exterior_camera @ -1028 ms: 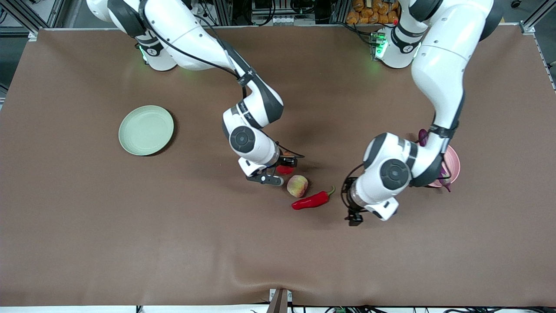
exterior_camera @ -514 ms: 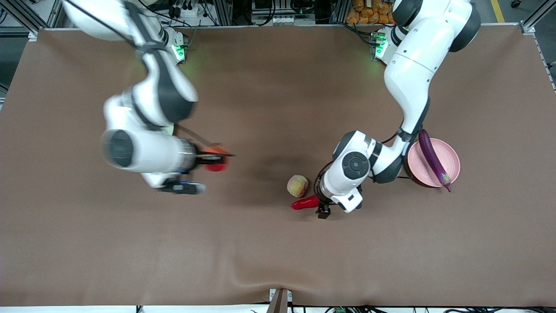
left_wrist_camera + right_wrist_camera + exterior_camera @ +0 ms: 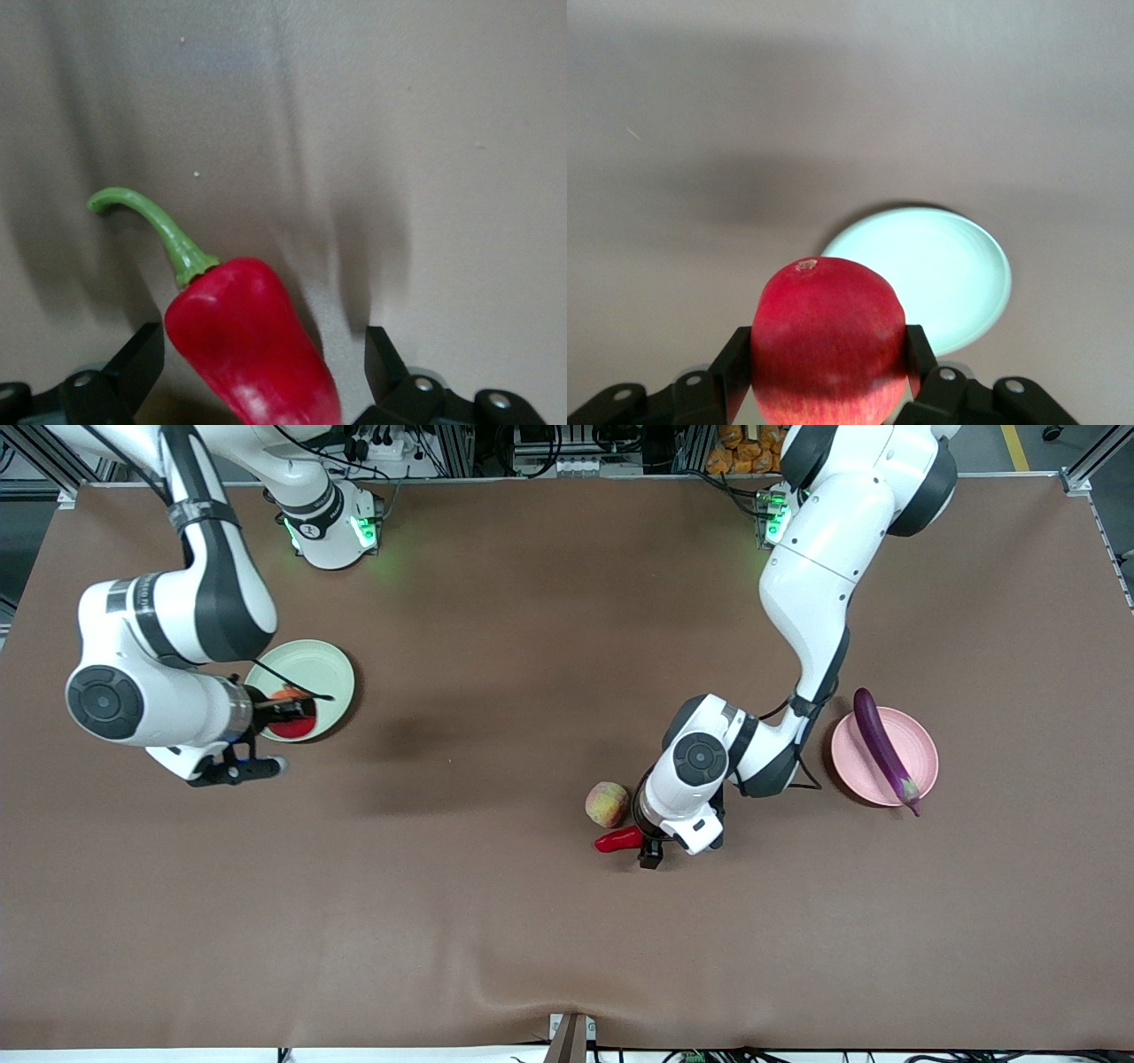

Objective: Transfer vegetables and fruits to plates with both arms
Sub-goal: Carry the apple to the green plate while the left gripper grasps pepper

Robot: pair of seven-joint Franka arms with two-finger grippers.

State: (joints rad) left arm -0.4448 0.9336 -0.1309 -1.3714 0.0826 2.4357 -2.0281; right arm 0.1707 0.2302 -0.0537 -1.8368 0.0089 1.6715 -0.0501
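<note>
Brown cloth covers the worktop [image 3: 496,921], with racks and cables along the edge where the 2 arm bases stand.

At the right arm's end, the right gripper [image 3: 282,710] is clamped on the round red pomegranate [image 3: 292,724], a finger pressed to each side of it in the right wrist view [image 3: 828,341]. Gripper and fruit hang over the pale green plate [image 3: 330,666], above the part of the plate nearest the front camera. In the right wrist view the plate [image 3: 957,283] lies below, apart from the fruit. This plate sits toward the right arm's end of the worktop, about midway between the base edge and the front edge.

Near the middle of the worktop, the left gripper [image 3: 649,841] is low over the red chili pepper [image 3: 617,839] with its fingers spread wide. The left wrist view shows the pepper [image 3: 252,350] lying between the 2 fingertips [image 3: 142,359], a gap on each side, its green stem curving away from the gripper. The yellowish-pink peach [image 3: 607,803] rests just beside the pepper, slightly farther from the front camera.

Toward the left arm's end, the pale pink plate [image 3: 921,744] carries the long purple eggplant [image 3: 879,744], laid across it with both ends overhanging the rim.
</note>
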